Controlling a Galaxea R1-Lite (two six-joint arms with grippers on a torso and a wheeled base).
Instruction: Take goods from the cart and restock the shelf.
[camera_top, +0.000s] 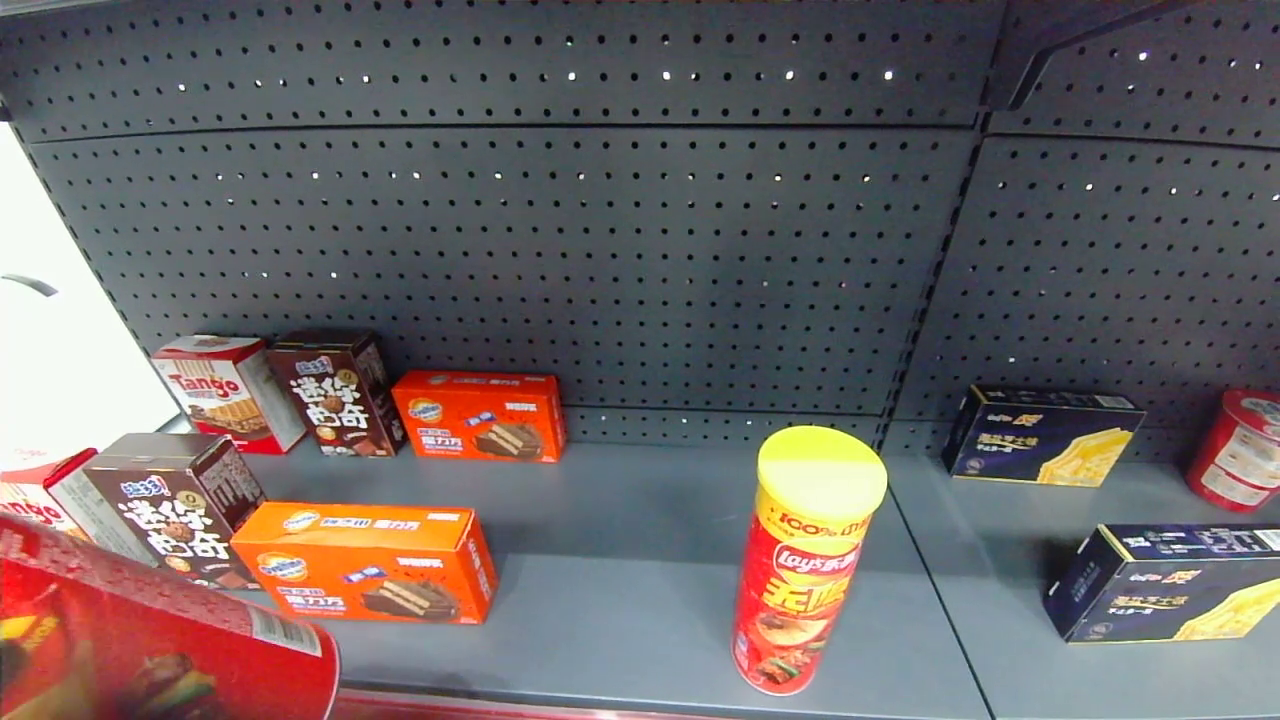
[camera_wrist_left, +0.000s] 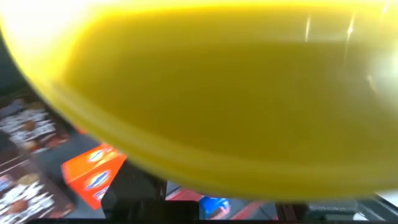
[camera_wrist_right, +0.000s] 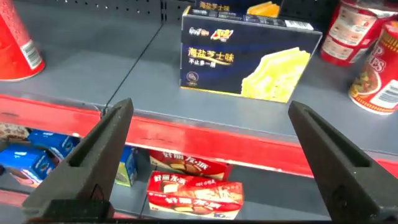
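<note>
Supermarket snack aisle: a grey metal shelf (camera_top: 620, 560) backed by a perforated panel (camera_top: 640, 250) carries orange snack boxes (camera_top: 365, 560) faced front to back and an upright crisp canister (camera_top: 805, 560). Just ahead of the fingers (camera_wrist_right: 87, 168) of the right gripper (camera_wrist_right: 210, 111) runs a red shelf edge (camera_wrist_right: 205, 140). More packaged snacks (camera_wrist_right: 196, 193) are stocked on the tier below them.

A red canister (camera_top: 150, 640) with a yellow lid (camera_wrist_left: 217, 93) hangs tilted over the front left corner of the grey shelf (camera_top: 620, 590). A second canister (camera_top: 805, 560), alike, stands upright near the front edge, mid-shelf.
</note>
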